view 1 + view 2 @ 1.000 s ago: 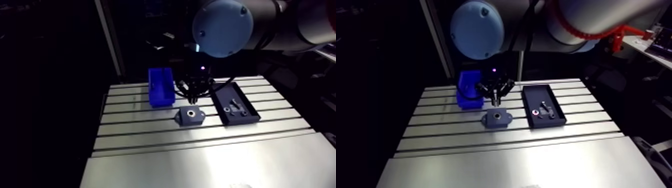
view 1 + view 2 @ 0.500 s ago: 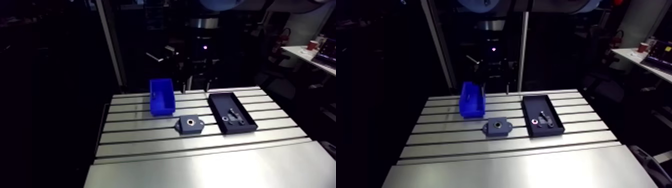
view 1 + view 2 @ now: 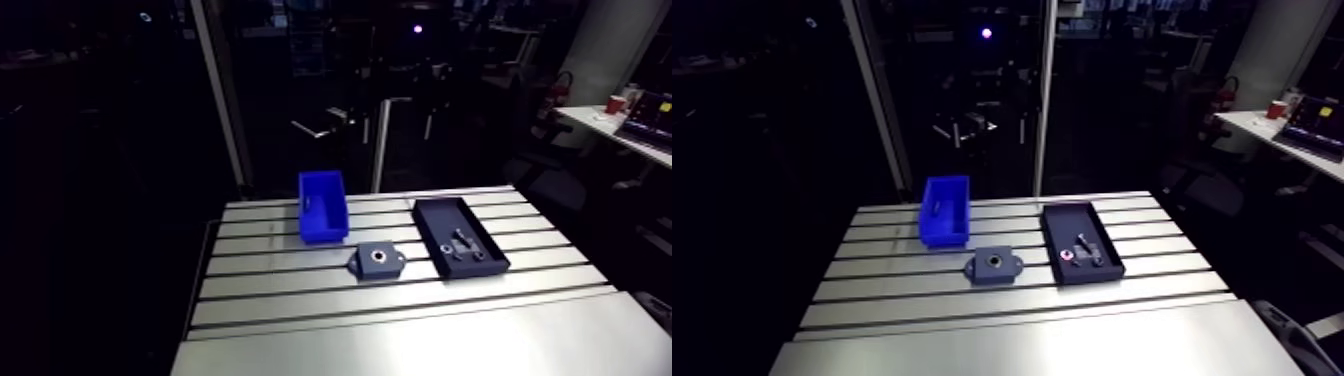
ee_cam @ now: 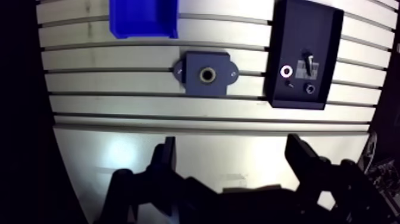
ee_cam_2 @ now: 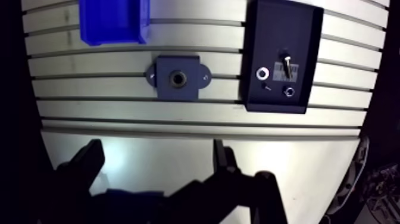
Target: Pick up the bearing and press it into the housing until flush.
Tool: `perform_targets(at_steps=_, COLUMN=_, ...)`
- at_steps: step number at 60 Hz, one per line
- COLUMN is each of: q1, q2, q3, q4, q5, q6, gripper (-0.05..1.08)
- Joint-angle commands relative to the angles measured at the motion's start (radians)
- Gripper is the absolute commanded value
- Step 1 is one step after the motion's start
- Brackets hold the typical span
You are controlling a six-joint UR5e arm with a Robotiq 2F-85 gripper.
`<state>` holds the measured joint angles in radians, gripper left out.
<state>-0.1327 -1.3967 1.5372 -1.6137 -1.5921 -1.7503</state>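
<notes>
The dark grey housing (image 4: pixel 207 74) lies flat on the slotted table (image 4: pixel 119 107), with a metal ring that may be the bearing (image 4: pixel 208 74) showing in its centre bore. In the wrist view my gripper (image 4: pixel 232 143) hangs high above the smooth front part of the table. It is open, its fingers (image 4: pixel 168 152) wide apart with nothing between them. The housing lies well ahead of the fingers, apart from them. In the arm view the housing (image 3: pixel 377 262) sits mid-table and the gripper shows dimly at the top.
A black tray (image 4: pixel 303 24) beside the housing holds a shiny ring (image 4: pixel 286 71), a bolt (image 4: pixel 309 61) and a small nut (image 4: pixel 310 89). A blue bin (image 4: pixel 143 18) stands beyond the housing on its other side. Grooves run across the table.
Earlier the gripper stood with fingers together just above the housing. It has since lifted away and opened. The arm view itself has shifted with the arm.
</notes>
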Motion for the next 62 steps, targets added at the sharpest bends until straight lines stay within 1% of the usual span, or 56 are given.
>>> perform_targets(at_steps=1, q1=-0.004, q2=-0.055, q3=-0.079, q4=0.074, q5=0.01, q6=0.007, gripper=0.01)
perform_targets(at_steps=9, q1=-0.004, q2=-0.062, q3=-0.084, q4=0.091, q5=0.008, q6=0.005, gripper=0.01)
perform_targets(at_steps=45, q1=-0.004, q2=-0.063, q3=-0.079, q4=0.085, q5=0.011, q6=0.005, gripper=0.01)
perform_targets(at_steps=62, q1=-0.004, q2=-0.076, q3=-0.06, q4=0.085, q5=0.011, q6=0.005, gripper=0.01)
